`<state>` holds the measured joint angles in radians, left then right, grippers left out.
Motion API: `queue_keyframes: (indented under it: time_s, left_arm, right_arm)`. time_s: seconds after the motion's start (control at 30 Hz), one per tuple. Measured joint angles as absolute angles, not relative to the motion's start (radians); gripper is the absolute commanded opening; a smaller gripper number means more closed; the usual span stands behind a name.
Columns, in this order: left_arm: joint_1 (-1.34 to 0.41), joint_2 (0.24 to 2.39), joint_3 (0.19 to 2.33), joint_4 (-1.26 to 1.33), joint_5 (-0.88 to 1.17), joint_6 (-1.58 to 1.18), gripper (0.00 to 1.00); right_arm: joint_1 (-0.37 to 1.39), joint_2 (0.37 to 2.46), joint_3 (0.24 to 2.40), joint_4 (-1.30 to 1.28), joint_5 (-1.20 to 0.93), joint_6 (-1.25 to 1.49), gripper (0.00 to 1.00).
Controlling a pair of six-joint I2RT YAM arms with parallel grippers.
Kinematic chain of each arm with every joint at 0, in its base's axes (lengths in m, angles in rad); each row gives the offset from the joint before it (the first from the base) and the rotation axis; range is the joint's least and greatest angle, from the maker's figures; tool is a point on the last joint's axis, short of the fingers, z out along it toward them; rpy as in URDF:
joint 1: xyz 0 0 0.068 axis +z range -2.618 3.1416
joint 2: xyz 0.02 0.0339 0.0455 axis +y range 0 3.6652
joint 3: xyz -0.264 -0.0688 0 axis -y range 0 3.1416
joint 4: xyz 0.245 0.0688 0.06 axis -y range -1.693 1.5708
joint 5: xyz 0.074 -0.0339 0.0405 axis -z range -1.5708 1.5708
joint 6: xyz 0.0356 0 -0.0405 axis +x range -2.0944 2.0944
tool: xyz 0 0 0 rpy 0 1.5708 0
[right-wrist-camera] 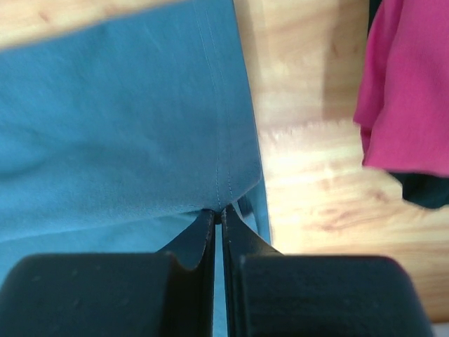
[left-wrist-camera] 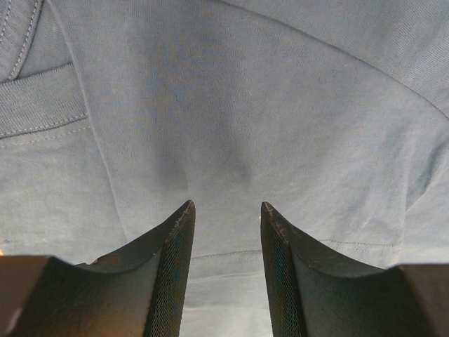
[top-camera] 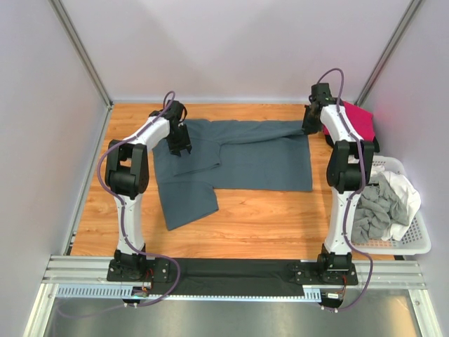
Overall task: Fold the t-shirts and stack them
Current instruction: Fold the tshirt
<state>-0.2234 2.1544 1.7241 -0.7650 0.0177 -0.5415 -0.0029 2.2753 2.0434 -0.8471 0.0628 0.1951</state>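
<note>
Slate-grey t-shirt [top-camera: 259, 161] lengthwise left-right, neck leftward

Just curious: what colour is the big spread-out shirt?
Slate blue-grey shirt, clearest from the top camera.

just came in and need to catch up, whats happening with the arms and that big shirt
Both arms are working on the blue-grey t-shirt, which is spread across the wooden table. The right gripper is shut on the shirt's edge at the far right. The left gripper is open, low over the cloth near the collar. A magenta shirt lies at the far right corner, and a grey shirt and a white shirt lie crumpled in the basket.
</note>
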Motion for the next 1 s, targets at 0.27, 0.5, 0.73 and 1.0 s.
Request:
queue_keyframes:
  time_s: [0.27,0.5,0.73,1.0]
  left_arm:
    - [-0.223,2.154,1.724,-0.765,0.018,-0.535,0.50]
    - [-0.223,2.154,1.725,-0.769,0.017,-0.524,0.50]
    - [-0.223,2.154,1.744,-0.780,0.014,-0.513,0.50]
    - [-0.223,2.125,1.742,-0.781,-0.018,-0.527,0.47]
  right_arm:
    - [-0.003,2.254,1.926,-0.889,0.059,0.213,0.36]
    - [-0.003,2.259,2.006,-0.996,0.051,0.214,0.56]
    - [-0.003,2.236,2.238,-1.011,0.002,0.266,0.34]
    - [-0.003,2.266,2.118,-0.834,-0.116,0.432,0.00]
